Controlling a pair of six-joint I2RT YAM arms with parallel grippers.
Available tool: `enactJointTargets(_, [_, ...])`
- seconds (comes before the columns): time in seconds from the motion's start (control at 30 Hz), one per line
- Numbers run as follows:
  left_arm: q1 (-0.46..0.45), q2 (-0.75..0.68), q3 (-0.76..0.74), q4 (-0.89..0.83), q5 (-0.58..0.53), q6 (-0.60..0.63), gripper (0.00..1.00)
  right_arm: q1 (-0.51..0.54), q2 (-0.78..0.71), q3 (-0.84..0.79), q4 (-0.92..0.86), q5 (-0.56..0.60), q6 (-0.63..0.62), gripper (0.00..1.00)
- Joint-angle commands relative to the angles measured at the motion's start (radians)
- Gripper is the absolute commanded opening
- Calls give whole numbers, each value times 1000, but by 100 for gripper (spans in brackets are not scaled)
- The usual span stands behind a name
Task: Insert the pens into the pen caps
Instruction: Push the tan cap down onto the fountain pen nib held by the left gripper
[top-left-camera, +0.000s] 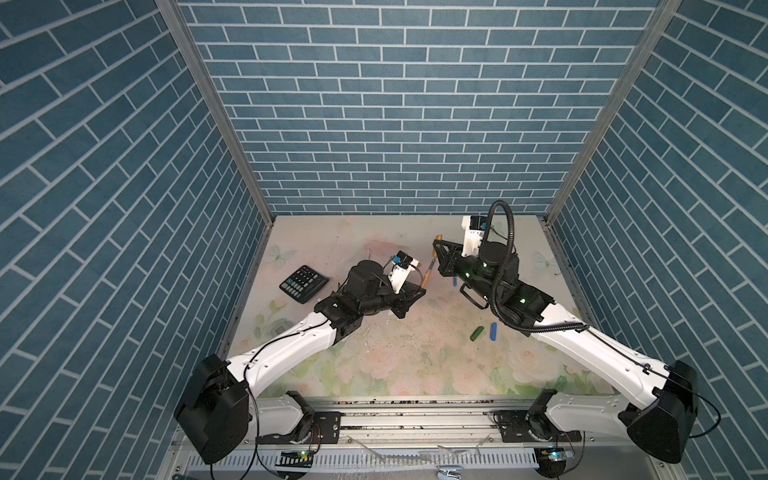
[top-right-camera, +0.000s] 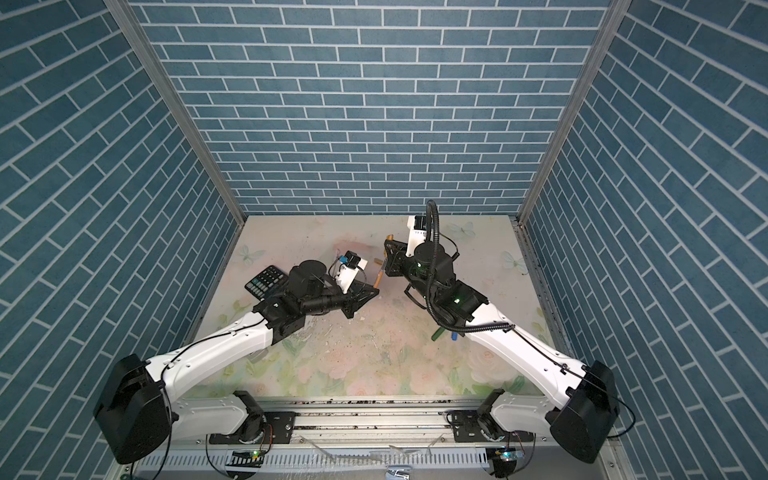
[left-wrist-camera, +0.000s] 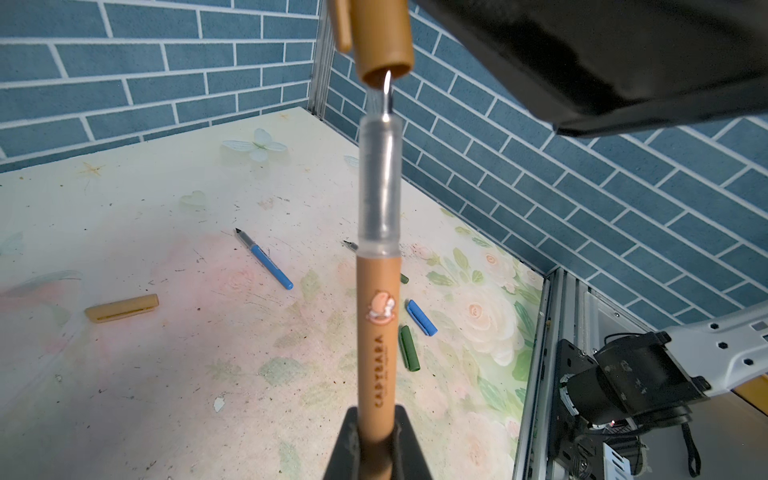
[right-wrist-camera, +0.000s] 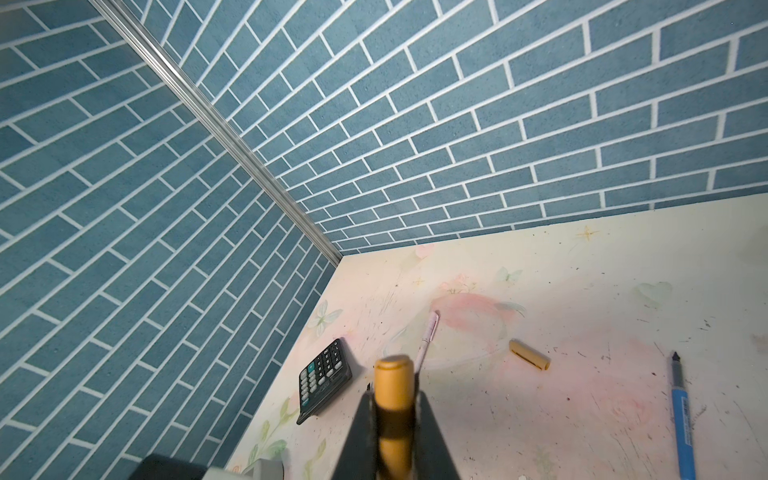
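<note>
Two white-and-black robot arms are meeting above a floral table (top-left-camera: 374, 365) inside a booth with blue brick-patterned walls.

The left gripper (left-wrist-camera: 376, 432) is clamping the lower barrel of a gold-brown pen (left-wrist-camera: 378, 332) printed with the word CAPYBARA. It is holding the pen off the table, with the clear grip section and metal nib pointing toward the right arm.

The right gripper (right-wrist-camera: 394, 399) is squeezing a gold-brown cap (right-wrist-camera: 392, 415) between its fingers, and the cap's rounded closed end is sticking out past them.

In the left wrist view the nib is sitting right at the cap's open mouth (whether it is touching the rim cannot be told). In a top view the pen and cap are lining up end to end between the two grippers, over the back half of the table.

Other pieces are lying flat on the table:
- A blue pen (left-wrist-camera: 266, 259) is resting uncapped, its dark tip showing.
- A dark green pen (left-wrist-camera: 350, 245) is lying mostly hidden behind the held pen.
- A blue cap (top-left-camera: 493, 331) and a dark green cap (top-left-camera: 476, 333) are lying just beside each other, not touching, close to the right arm.
- A second gold-brown cap (right-wrist-camera: 529, 354) is lying on its own, well apart from the blue and green caps.
- A pale pink-white pen (right-wrist-camera: 428, 343) is lying near a black calculator (right-wrist-camera: 326, 380), which is sitting toward the table's left edge.
</note>
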Motion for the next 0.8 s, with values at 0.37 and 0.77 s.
enactJointTargets(0.37, [12, -8, 2, 91, 15, -115, 0, 21, -13, -77, 104, -51, 38, 15])
enactJointTargets(0.77, [40, -28, -20, 175, 62, -183, 0, 58, 24, -93, 161, -67, 49, 17])
